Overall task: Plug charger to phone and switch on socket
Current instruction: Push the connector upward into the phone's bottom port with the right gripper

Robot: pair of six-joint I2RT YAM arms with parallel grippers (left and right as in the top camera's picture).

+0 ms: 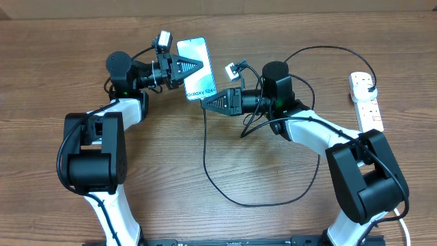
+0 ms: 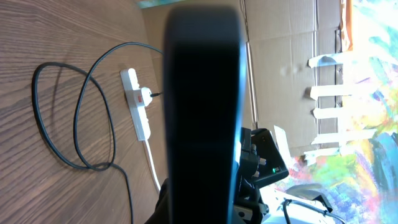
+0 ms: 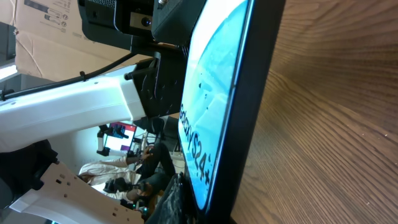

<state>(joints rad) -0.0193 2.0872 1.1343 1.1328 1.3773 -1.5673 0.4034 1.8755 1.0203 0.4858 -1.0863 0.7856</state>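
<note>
The phone (image 1: 202, 82), its cyan screen lit, is held off the table at the back centre by my left gripper (image 1: 193, 66), which is shut on it. My right gripper (image 1: 206, 103) sits at the phone's lower short edge, shut on the connector end of the black charger cable (image 1: 225, 195). The connector tip itself is hidden. The cable loops over the table to a white plug (image 1: 369, 89) in the white socket strip (image 1: 365, 109) at the right. The phone's dark back (image 2: 202, 112) covers the middle of the left wrist view. Its screen (image 3: 214, 93) shows as a narrow slanted strip in the right wrist view.
The strip (image 2: 138, 102) with a red switch and the cable loops (image 2: 74, 124) show in the left wrist view. The strip's white cord runs toward the front right table edge. Cardboard boxes stand behind the table. Both arms meet over the back centre.
</note>
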